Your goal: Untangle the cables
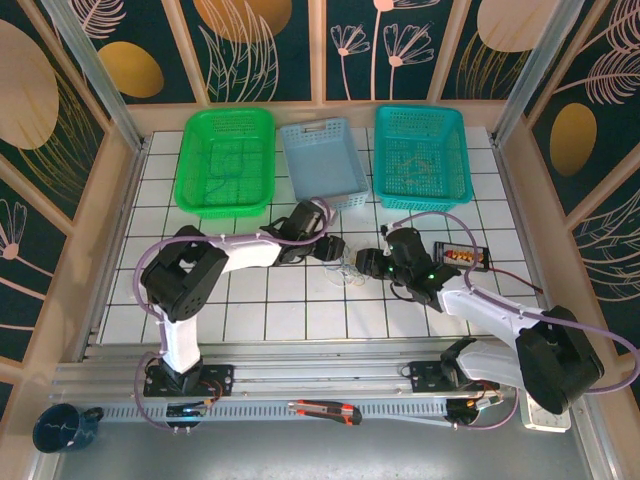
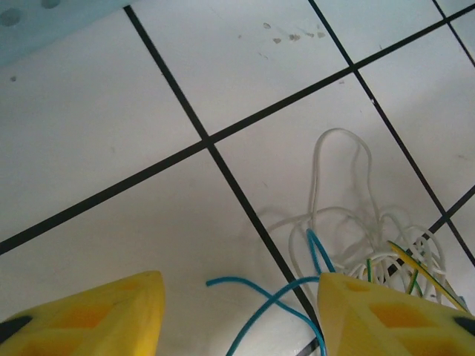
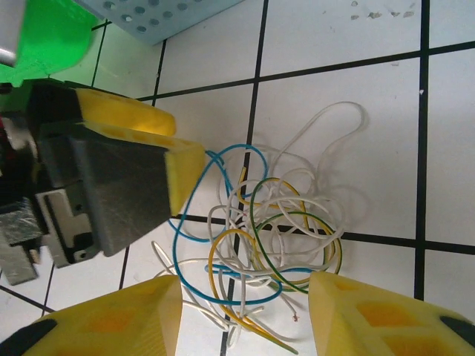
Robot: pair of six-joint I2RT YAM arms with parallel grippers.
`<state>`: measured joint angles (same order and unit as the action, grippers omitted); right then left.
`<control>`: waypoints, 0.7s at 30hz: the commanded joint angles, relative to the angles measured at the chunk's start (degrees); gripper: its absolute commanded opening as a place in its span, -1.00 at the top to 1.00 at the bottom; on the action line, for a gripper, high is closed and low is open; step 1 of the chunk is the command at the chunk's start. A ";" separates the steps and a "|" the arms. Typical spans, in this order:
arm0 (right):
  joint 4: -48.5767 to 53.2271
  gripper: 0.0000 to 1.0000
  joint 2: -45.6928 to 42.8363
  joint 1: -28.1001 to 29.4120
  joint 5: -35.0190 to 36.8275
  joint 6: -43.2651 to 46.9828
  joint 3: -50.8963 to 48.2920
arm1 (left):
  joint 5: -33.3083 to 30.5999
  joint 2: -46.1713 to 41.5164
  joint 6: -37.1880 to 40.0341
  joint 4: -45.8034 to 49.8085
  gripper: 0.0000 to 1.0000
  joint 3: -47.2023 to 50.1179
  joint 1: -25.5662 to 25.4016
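Centrally, one tangle of cables [image 3: 260, 222], three baskets [image 1: 316, 126] beyond, left fingers [image 2: 96, 315] spread, right fingers [image 3: 371, 315] spread over the tangle.

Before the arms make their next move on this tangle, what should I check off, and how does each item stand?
1. Left gripper jaws apart: ok.
2. Blue cable lying between its fingers: ok.
3. Right gripper jaws apart over the cables: ok.
4. Cables separated: not ok, one heap on the table.
5. Any finger actually touching a wire: cannot tell.
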<state>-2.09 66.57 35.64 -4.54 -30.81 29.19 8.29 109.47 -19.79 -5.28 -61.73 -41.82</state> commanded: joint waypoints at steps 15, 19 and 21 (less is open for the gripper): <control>-7.98 0.04 4.85 0.40 -0.74 -2.49 2.41 | -1.18 -0.76 0.68 0.82 0.95 0.28 -0.21; -10.47 0.04 7.06 0.46 -1.18 -3.06 3.07 | -0.87 -3.59 -0.23 0.80 1.00 1.32 -0.22; -11.97 0.04 8.32 0.52 -1.18 -3.37 3.22 | -1.05 -5.59 -0.67 0.86 1.00 1.87 -0.28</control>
<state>-9.98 73.56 35.64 -5.26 -33.08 30.74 7.01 107.96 -19.35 -4.23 -60.82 -42.06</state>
